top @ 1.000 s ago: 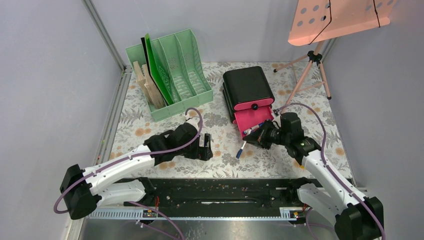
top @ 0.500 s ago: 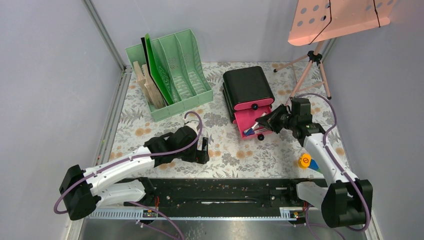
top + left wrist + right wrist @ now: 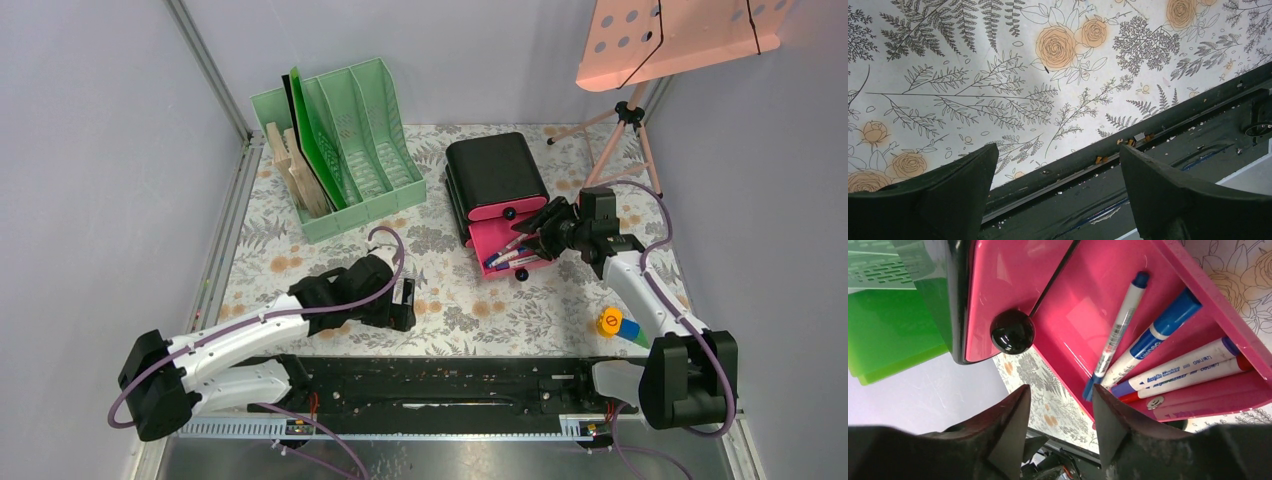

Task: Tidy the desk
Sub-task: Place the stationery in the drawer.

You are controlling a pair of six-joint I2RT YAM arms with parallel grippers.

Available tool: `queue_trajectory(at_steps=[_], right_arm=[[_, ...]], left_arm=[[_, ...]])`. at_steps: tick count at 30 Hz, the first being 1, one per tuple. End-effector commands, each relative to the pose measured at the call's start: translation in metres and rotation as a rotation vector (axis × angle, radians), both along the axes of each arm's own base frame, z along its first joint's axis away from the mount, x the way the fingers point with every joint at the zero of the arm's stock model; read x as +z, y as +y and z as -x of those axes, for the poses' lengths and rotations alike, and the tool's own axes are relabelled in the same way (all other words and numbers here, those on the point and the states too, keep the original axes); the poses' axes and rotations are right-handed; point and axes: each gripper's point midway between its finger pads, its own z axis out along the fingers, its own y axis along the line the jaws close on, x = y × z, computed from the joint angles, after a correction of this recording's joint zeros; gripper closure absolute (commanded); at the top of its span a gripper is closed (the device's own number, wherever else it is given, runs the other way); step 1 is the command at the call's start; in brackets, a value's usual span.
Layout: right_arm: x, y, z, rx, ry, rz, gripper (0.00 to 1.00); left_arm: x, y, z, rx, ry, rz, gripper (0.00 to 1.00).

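Note:
The desk (image 3: 455, 305) has a pale fern-and-flower cloth (image 3: 973, 75) and a black rail (image 3: 1088, 170) along its near edge. My right gripper (image 3: 541, 234) hovers open over the pulled-out pink drawer (image 3: 1088, 295) of the black drawer box (image 3: 495, 170), with nothing between its fingers. Several markers (image 3: 1168, 372) lie in that drawer, among them a blue-capped pen (image 3: 1115, 335). My left gripper (image 3: 405, 300) hangs wide open and empty above the cloth near the rail; in the left wrist view this gripper (image 3: 1058, 148) frames only cloth and rail.
A mint-green file rack (image 3: 345, 145) with wooden boards and a green folder stands at the back left. A small yellow, blue and green object (image 3: 615, 324) lies at the right, near my right arm. A pink perforated panel on a tripod (image 3: 625, 120) stands back right.
My right gripper carried a marker from the cloth up to the open drawer and opened; the marker now lies in the drawer. The left arm barely shifted.

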Motion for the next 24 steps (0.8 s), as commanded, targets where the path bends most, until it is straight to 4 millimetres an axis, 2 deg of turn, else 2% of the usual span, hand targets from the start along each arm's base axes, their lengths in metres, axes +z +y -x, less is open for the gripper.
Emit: queue_trajectory(at_steps=[1,5,11,15,20,24], right_arm=[[0.021,-0.007,-0.021,-0.033,-0.086,0.016,0.40],[0.023,-0.005,-0.022,-0.027,-0.091,0.010,0.28],[0.028,-0.003,-0.018,-0.006,-0.104,0.000,0.24],[0.027,-0.003,-0.011,0.017,-0.103,0.014,0.26],[0.021,-0.007,0.009,0.075,-0.083,0.085,0.27],[0.013,-0.019,0.033,0.112,-0.069,0.188,0.27]], left_arm=[[0.008,0.000,-0.006,0.001,-0.053,0.013,0.07],[0.009,0.000,-0.006,0.006,-0.054,0.018,0.07],[0.006,0.001,-0.005,0.007,-0.047,0.014,0.07],[0.009,0.001,-0.006,0.013,-0.055,0.023,0.07],[0.019,-0.001,-0.009,0.017,-0.077,0.046,0.07],[0.028,-0.003,-0.011,0.019,-0.096,0.068,0.07]])
